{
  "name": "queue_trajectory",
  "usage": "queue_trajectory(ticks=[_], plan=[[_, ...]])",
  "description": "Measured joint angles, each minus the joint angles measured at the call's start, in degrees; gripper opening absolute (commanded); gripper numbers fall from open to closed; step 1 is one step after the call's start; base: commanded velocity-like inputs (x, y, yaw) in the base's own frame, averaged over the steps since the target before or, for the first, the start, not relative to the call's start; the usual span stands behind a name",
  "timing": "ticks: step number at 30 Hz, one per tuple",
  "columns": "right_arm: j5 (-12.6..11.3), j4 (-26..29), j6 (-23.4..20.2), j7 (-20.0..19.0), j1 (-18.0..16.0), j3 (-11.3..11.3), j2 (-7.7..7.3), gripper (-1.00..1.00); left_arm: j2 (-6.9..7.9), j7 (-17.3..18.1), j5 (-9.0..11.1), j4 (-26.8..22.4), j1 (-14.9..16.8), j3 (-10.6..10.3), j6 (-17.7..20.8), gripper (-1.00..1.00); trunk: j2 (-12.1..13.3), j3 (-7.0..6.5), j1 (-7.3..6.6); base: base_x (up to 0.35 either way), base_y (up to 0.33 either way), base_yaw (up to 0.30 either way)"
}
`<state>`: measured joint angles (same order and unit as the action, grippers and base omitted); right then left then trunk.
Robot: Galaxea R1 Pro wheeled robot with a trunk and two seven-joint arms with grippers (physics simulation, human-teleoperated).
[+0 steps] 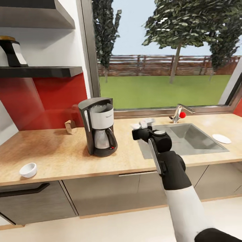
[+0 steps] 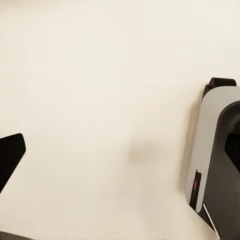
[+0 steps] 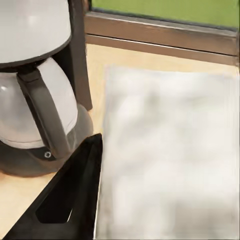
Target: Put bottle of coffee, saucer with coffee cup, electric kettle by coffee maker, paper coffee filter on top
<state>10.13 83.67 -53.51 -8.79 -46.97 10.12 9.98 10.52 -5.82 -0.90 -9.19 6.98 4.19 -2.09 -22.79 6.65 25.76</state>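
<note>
Head view: coffee maker (image 1: 98, 126) upright on the wooden countertop (image 1: 50, 148), left of the sink (image 1: 188, 136). Right gripper (image 1: 143, 124) hovers between them, pinching a white paper coffee filter (image 1: 145, 123) (small and pale here). Coffee cup (image 1: 28, 169) near the counter's front edge, well left; saucer (image 1: 222, 138) right of the sink. Bottle of coffee on the wall shelf (image 1: 43, 71).

Right wrist view: the filter (image 3: 170, 155) is a broad blurred sheet against one dark finger (image 3: 75, 195), the carafe (image 3: 37, 115) just beside. Left wrist view: pale floor (image 2: 100, 100); left gripper's state cannot be told.
</note>
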Motion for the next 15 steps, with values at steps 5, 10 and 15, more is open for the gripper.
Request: queue_trajectory(ticks=[5,10,15], plan=[[0.1,-15.9,-6.3,0.3,-20.5,-0.1,0.01,-1.00,0.04,0.1,-0.1,0.1,-0.1,-0.4,-0.1,1.00,0.0,0.01,-0.01,0.000,0.000,0.000],[0.2,-49.0,-6.3,0.3,-46.9,-0.2,0.02,-1.00,-0.23,0.1,-0.1,1.4,-0.1,-0.5,0.0,1.00,0.0,0.00,-0.02,0.000,0.000,0.000],[0.0,-68.3,-6.3,0.3,-59.1,-0.3,0.02,-1.00,-0.43,0.1,-0.1,1.7,-0.1,-0.5,0.2,1.00,0.0,0.02,-0.01,0.000,0.000,0.000]])
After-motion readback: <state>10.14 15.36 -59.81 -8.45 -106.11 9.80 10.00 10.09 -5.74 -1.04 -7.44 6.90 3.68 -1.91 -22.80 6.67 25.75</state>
